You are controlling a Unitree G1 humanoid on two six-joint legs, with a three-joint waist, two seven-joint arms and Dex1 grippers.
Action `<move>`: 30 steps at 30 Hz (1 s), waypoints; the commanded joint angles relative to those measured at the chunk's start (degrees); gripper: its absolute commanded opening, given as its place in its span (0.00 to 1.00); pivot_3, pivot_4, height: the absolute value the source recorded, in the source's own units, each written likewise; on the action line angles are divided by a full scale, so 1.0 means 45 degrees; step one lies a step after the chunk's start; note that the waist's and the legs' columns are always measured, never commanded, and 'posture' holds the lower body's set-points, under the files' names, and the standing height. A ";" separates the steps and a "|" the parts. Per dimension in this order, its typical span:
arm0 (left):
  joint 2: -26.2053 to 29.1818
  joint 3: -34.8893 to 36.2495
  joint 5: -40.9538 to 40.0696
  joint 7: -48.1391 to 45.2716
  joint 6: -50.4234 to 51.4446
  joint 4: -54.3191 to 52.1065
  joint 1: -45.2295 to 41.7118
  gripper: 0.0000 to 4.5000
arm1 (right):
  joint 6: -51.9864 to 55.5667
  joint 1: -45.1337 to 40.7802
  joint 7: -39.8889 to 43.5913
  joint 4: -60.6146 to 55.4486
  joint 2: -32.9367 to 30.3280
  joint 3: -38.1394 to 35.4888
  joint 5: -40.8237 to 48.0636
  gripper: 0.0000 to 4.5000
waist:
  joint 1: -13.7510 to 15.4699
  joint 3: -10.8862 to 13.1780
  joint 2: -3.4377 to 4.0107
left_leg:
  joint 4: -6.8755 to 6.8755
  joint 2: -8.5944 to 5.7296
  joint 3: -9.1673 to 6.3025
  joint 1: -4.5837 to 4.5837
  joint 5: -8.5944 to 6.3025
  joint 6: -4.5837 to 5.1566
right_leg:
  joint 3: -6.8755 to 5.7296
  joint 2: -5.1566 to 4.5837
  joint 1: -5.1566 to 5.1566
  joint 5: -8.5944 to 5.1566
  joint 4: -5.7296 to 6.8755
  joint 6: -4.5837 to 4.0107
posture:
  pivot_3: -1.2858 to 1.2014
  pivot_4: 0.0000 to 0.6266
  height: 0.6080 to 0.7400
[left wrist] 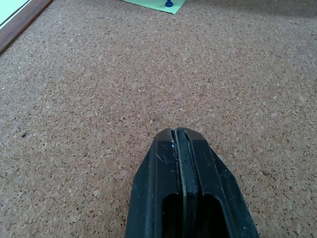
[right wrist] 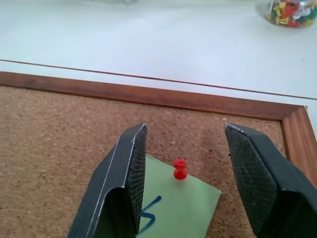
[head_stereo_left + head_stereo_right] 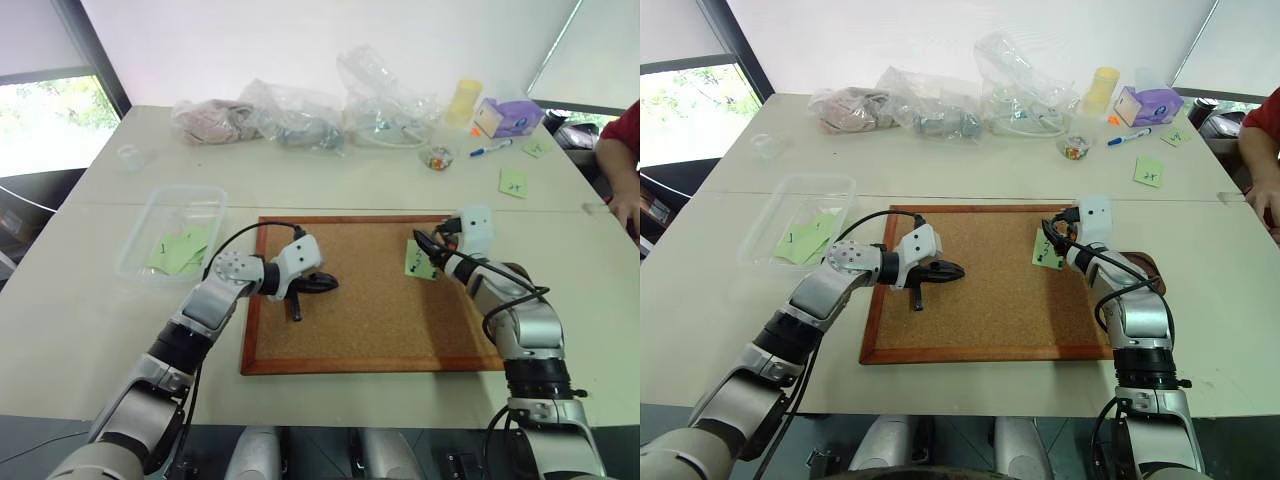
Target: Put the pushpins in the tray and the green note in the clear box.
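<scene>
Hiding behind the right forearm, the dark-brown tray (image 3: 1148, 268) shows only a sliver at the corkboard's right edge; shape hard to read. The corkboard (image 3: 370, 300) is the largest thing, long axis running left-right under both grippers. The clear box (image 3: 172, 232) sits well to the outside of the left arm, off the board, long axis pointing away from the robot, with pale green notes inside; their marks too small to read.

Right gripper (image 2: 185, 168) has fingers apart, straddling the green note (image 2: 185, 208) without touching it. The note lies flat on the cork, tilted, one corner pointing ahead of the fingers; its near part is cut off by the frame and partly covered by the left-hand finger. A red pushpin (image 2: 180, 169) stands upright through the note, midway between the fingertips. In the left wrist view the same note's edge carries a blue pin (image 1: 169, 3), far ahead of that gripper.

Left gripper (image 1: 181, 136) has fingers pressed together, nothing between them, pointing across the board toward the right gripper, just above bare cork.

Beyond the right gripper on the table: small clear cup of pins (image 2: 290, 12), loose green notes (image 3: 513, 182), a marker (image 3: 491, 149), purple tissue pack, plastic bags (image 3: 300, 118). A person's arm (image 3: 620, 160) shows at the far right, cut off.
</scene>
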 commanded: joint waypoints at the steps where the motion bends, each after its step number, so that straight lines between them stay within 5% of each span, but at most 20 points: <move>1: -0.0014 -0.0243 0.0252 -0.0107 0.0074 0.0136 0.0192 0.00 | 0.0183 -0.0054 -0.0017 -0.0313 -0.0021 -0.0285 0.0093 0.35 | 0.0003 0.0000 0.0000 | 0.0000 0.0000 0.0001 0.0000 0.0000 0.0000 | 0.0000 0.0000 0.0000 0.0000 0.0000 0.0000 | 0.52 0.24 0.98; 4: -0.0047 -0.0224 0.0252 -0.0080 0.0056 0.0159 0.0173 0.00 | 0.0677 -0.0055 0.0116 -0.0209 -0.0043 -0.0291 0.0219 0.03 | 0.0003 -0.0001 0.0001 | 0.0000 0.0000 0.0001 0.0000 0.0000 0.0000 | 0.0000 -0.0001 0.0000 0.0000 0.0000 0.0000 | 0.52 0.24 0.98; 5: -0.0052 -0.0215 0.0250 -0.0072 0.0046 0.0163 0.0174 0.00 | 0.0717 -0.0057 0.0159 -0.0210 -0.0014 -0.0316 0.0262 0.01 | 0.0008 -0.0002 0.0000 | 0.0000 0.0000 0.0000 0.0001 0.0000 0.0000 | 0.0000 -0.0001 0.0000 0.0000 0.0000 0.0000 | 0.52 0.24 0.98; 30: -0.0150 -0.0278 0.0271 -0.0105 0.0015 0.0128 0.0167 0.00 | -0.0981 0.0204 -0.0151 -0.1381 0.0323 -0.1427 0.0584 0.01 | 0.0047 -0.0003 0.0002 | 0.0000 -0.0003 -0.0002 0.0000 0.0000 0.0000 | -0.0001 -0.0004 0.0005 0.0000 -0.0002 0.0000 | 0.52 0.24 0.98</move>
